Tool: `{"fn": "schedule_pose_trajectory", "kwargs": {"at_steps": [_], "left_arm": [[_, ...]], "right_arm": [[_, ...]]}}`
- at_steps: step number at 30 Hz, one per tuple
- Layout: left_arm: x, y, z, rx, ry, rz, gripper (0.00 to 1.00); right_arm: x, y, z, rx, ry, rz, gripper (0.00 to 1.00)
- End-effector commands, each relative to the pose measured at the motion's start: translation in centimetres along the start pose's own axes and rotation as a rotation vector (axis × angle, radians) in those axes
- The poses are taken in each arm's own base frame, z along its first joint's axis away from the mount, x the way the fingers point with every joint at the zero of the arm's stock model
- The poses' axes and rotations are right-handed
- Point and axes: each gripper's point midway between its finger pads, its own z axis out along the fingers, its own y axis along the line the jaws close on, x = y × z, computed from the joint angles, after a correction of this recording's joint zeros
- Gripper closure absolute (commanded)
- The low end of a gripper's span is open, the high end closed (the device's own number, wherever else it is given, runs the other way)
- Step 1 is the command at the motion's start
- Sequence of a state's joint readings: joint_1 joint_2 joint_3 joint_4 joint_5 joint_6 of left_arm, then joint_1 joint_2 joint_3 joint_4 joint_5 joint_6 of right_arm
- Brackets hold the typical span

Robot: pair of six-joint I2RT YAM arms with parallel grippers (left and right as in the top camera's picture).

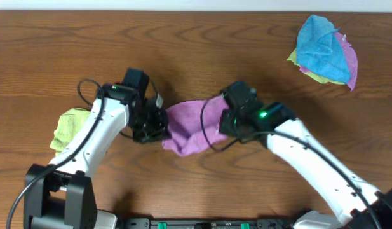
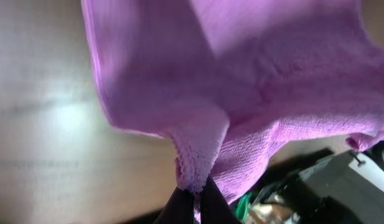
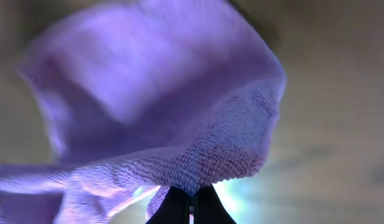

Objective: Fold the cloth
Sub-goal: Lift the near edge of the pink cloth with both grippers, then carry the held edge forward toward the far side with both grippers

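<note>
Left wrist view: the left gripper (image 2: 196,198), its dark fingers closed together, pinches a narrow bunched corner of the magenta-purple microfibre cloth (image 2: 241,93). The cloth fans out away from the fingertips over the blurred tabletop.

Right wrist view: the right gripper (image 3: 192,200) is likewise clamped on a rolled edge of the same cloth, and the fabric billows away from it.

Overhead view: the cloth lies crumpled near the middle of the brown wood-grain table (image 1: 196,38), strung between the two grippers, one at its left edge and one at its right. Its held span therefore runs left to right, and neither arm is the nearer. Whether its lower part touches the table cannot be told. On this evidence, folding depends on both arms carrying their pinched ends together across that span toward the free edge.

Farther off, well apart from the work, a lime-green folded cloth (image 1: 70,127) sits beside the left arm. A bright blue cloth (image 1: 319,41) lies crumpled at the far right corner.
</note>
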State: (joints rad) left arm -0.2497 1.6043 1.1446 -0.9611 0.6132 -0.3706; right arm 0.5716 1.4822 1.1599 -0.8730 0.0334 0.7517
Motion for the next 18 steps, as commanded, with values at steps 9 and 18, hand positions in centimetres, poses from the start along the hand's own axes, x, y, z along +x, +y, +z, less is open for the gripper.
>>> {"fn": "schedule_pose_trajectory", "kwargs": {"at_steps": [9, 18], "left_arm": [[-8.3, -2.6, -7.7, 0.059, -0.352, 0.040, 0.94], [-12.8, -3.8, -15.5, 0.087, -0.596, 0.075, 0.94]], "right_arm": [[-10.4, 1.7, -4.4, -0.094, -0.341, -0.083, 0.99], [-14.5, 2.2, -6.2, -0.104, -0.523, -0.095, 0.99]]}}
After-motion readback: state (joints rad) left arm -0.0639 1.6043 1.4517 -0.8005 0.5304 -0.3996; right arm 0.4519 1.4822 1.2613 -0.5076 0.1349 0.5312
